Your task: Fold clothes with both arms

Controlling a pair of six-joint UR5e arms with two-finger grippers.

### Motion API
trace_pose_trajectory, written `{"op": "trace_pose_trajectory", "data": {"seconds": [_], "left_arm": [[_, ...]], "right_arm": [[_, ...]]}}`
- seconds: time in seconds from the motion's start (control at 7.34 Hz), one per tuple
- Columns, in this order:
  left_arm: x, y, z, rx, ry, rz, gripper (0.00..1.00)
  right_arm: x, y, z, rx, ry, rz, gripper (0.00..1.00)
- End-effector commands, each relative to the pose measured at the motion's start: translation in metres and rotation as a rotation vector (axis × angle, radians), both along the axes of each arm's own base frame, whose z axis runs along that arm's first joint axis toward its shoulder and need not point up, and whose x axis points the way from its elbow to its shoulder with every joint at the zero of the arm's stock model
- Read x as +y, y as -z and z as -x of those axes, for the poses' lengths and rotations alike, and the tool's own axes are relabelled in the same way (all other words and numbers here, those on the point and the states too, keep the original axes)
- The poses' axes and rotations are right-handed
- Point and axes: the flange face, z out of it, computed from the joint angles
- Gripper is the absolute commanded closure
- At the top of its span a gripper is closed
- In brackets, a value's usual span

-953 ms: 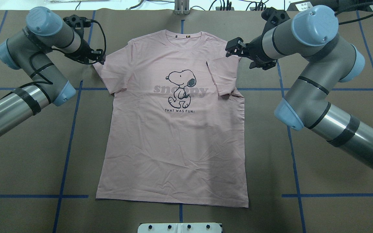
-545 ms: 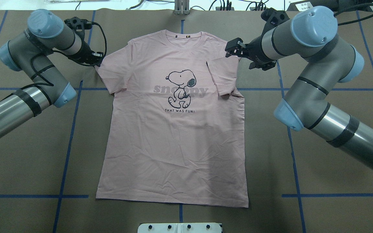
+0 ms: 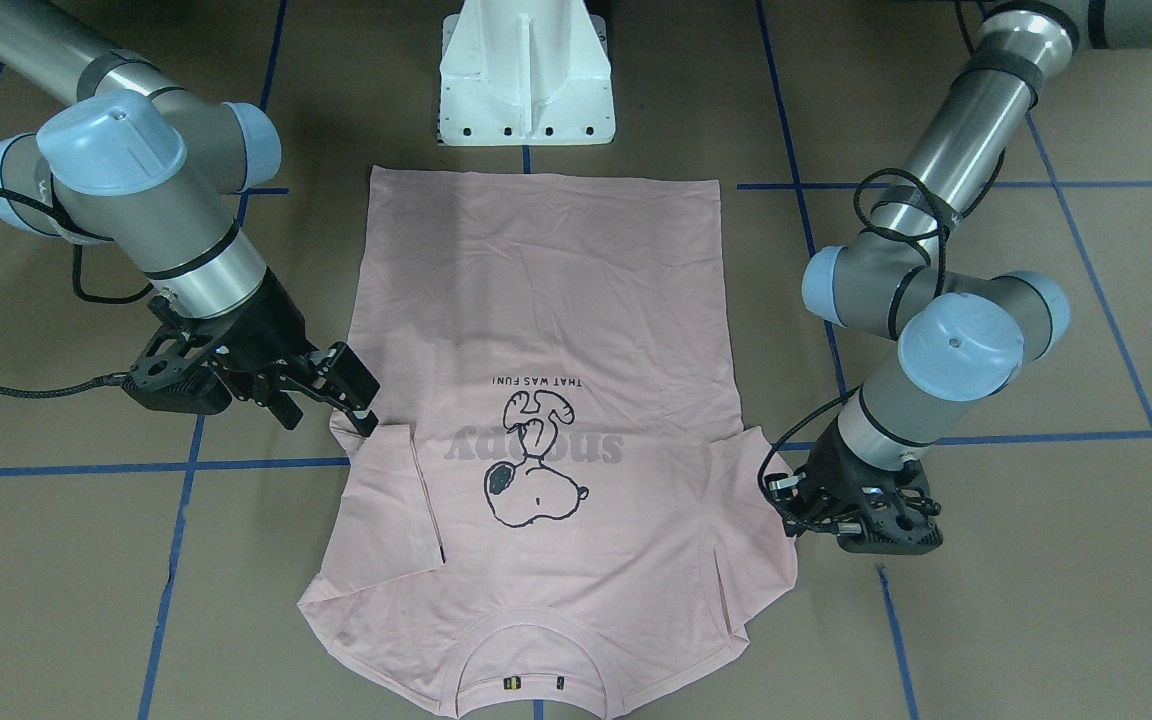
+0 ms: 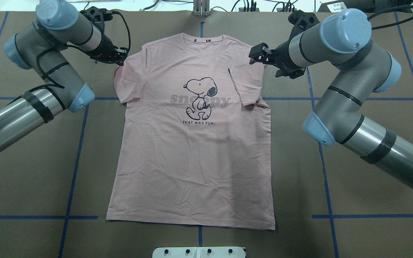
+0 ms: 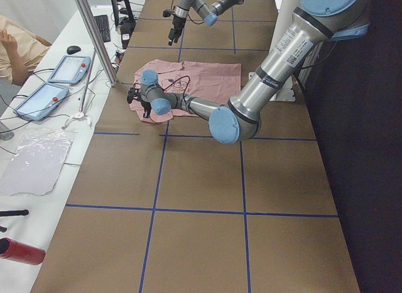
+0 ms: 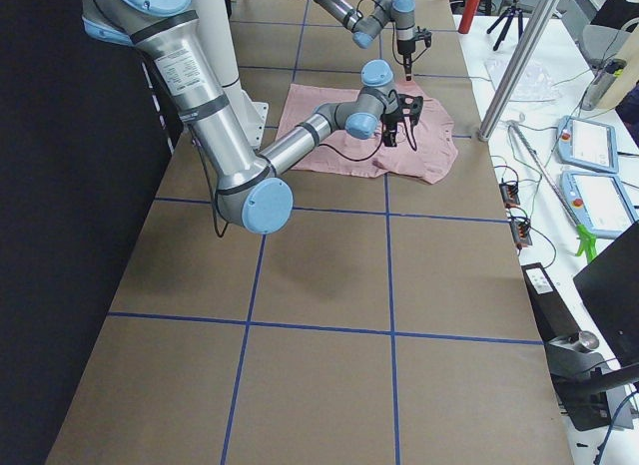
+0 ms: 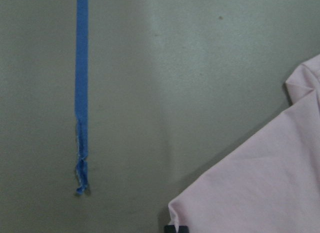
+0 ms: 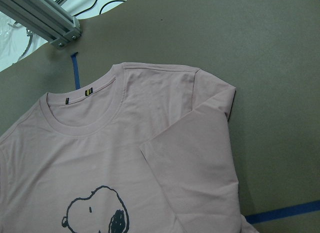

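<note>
The pale pink T-shirt (image 4: 192, 161) lies flat, print up, collar at the table's far side. Its sleeve on my right side (image 4: 247, 82) is folded inward onto the chest, as the right wrist view shows (image 8: 200, 158). My right gripper (image 4: 257, 53) hovers open over that shoulder's outer edge, holding nothing (image 3: 351, 392). My left gripper (image 4: 120, 59) sits at the other sleeve (image 4: 124, 80), shut on its outer edge (image 3: 784, 497). That sleeve is bunched in toward the body. In the left wrist view only a pink cloth corner (image 7: 260, 183) shows.
The brown table is marked with blue tape lines (image 4: 74, 154). The white pedestal base (image 3: 526, 75) stands at the shirt's hem end. A metal post (image 5: 94, 35), tablets (image 5: 66, 70) and a person's arm (image 5: 16, 48) are at the far bench.
My left gripper has moved inward and toward the collar end, drawing the sleeve's outer edge with it. The right arm has barely shifted.
</note>
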Motion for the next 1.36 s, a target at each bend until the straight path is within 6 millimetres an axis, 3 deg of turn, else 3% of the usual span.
{"op": "trace_pose_trajectory", "data": {"seconds": [0.0, 0.14, 0.27, 0.41, 0.54, 0.68, 0.82, 0.95, 1.09, 1.23], "left_arm": [[0.024, 0.049, -0.073, 0.022, 0.061, 0.032, 1.00], [0.013, 0.045, -0.091, -0.018, 0.094, 0.043, 1.00], [0.006, 0.038, -0.094, -0.040, 0.120, 0.037, 1.00], [-0.001, 0.045, -0.095, -0.042, 0.144, 0.018, 0.99], [-0.001, 0.047, -0.096, -0.041, 0.145, 0.018, 0.80], [-0.001, 0.055, -0.096, -0.023, 0.144, 0.004, 0.41], [0.006, 0.063, -0.087, 0.015, 0.143, -0.027, 0.32], [0.036, 0.077, -0.064, 0.084, 0.136, -0.051, 0.30], [0.070, 0.065, -0.044, 0.136, 0.116, -0.025, 0.30], [0.099, 0.066, -0.026, 0.178, 0.067, -0.026, 0.30]], "right_arm": [[-0.001, -0.004, 0.003, 0.006, 0.003, -0.002, 0.00], [-0.003, -0.012, 0.007, 0.017, 0.007, 0.008, 0.00], [-0.004, -0.017, 0.011, 0.026, 0.008, 0.014, 0.00], [-0.005, -0.016, 0.011, 0.026, 0.007, 0.012, 0.00], [-0.005, -0.016, 0.011, 0.027, 0.007, 0.013, 0.00], [-0.004, -0.016, 0.012, 0.025, 0.008, 0.013, 0.00], [-0.001, -0.011, 0.011, 0.014, 0.004, 0.014, 0.00], [0.015, -0.003, 0.016, -0.011, 0.014, 0.019, 0.00], [0.072, -0.012, 0.020, -0.057, 0.020, 0.095, 0.00], [0.127, -0.002, 0.032, -0.115, 0.015, 0.170, 0.00]]}}
